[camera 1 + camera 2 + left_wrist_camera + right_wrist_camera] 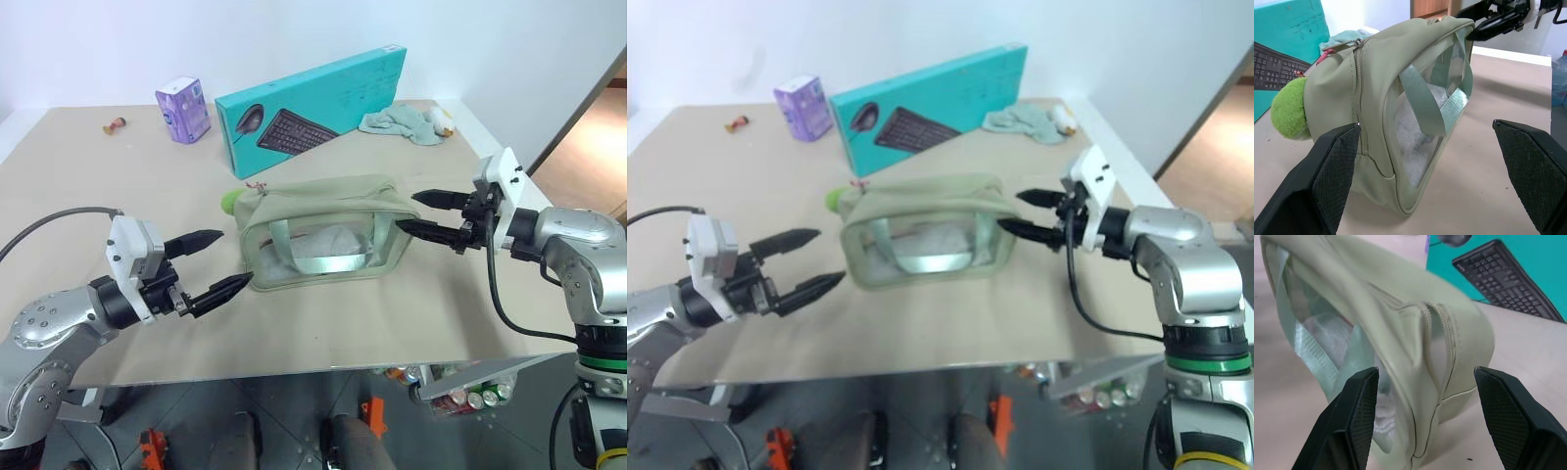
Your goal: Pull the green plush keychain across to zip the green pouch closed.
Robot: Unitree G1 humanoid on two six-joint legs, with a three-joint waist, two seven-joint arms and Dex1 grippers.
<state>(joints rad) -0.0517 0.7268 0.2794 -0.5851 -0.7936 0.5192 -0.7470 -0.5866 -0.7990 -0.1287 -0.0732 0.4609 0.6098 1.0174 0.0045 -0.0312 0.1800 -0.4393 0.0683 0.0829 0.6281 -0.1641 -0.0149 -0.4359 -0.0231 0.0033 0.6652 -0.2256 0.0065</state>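
Fingers on the left gripper [209, 262] stand spread as wide as they go and hold nothing, their tips just short of the pouch's [323, 230] left end. Past them, the pouch stands upright on the table [98, 196], clear window facing the robot, with the keychain [231, 201] hanging at its far left corner. At the pouch's other end the right gripper [419, 213] is also parted and empty, its tips beside the right edge and, as far as I can tell, not gripping it.

The risks, as I judge them:
- With neither end pinned, a tug on the keychain may drag the whole soft pouch along the table instead of running the zipper.
- The keychain is small and tucked behind the corner, so the left fingers may close on fabric or the strap instead.
- A slid pouch could bump the keyboard box [313, 108] just behind it.
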